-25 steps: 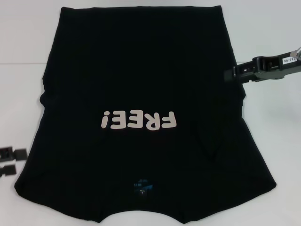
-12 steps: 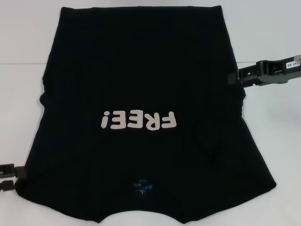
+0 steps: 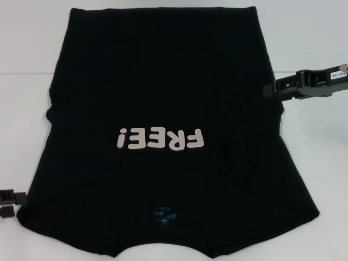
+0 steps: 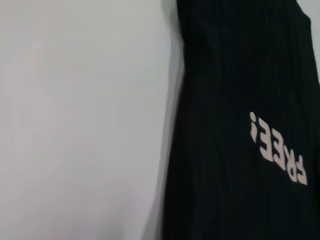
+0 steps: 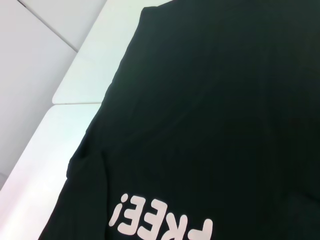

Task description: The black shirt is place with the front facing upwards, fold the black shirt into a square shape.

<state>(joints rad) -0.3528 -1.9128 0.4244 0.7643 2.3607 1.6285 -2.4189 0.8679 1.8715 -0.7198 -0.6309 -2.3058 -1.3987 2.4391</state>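
I have the shirt (image 3: pixel 163 109) spread flat on the white worktop (image 3: pixel 27 65), front up, its lettering (image 3: pixel 161 140) near the middle and the neck label (image 3: pixel 165 214) at the edge nearest me. Both sleeves look already tucked in, so the shirt reads as a long panel, wider at the near end.

My right pincer (image 3: pixel 267 90) sits at the shirt's right edge, level with the stretch above the lettering, just touching or just over the hem line; I cannot tell whether it is clenched or released. My left pincer (image 3: pixel 16 199) is at the shirt's near-left corner, just beside the cloth, and looks spread, gripping nothing.

I judge the step in hand to be getting a grip for the next fold. To do it well I should pinch only the edge layers, low against the worktop, then lift both sides evenly so the panel does not skew or bunch near the crease right of the lettering.
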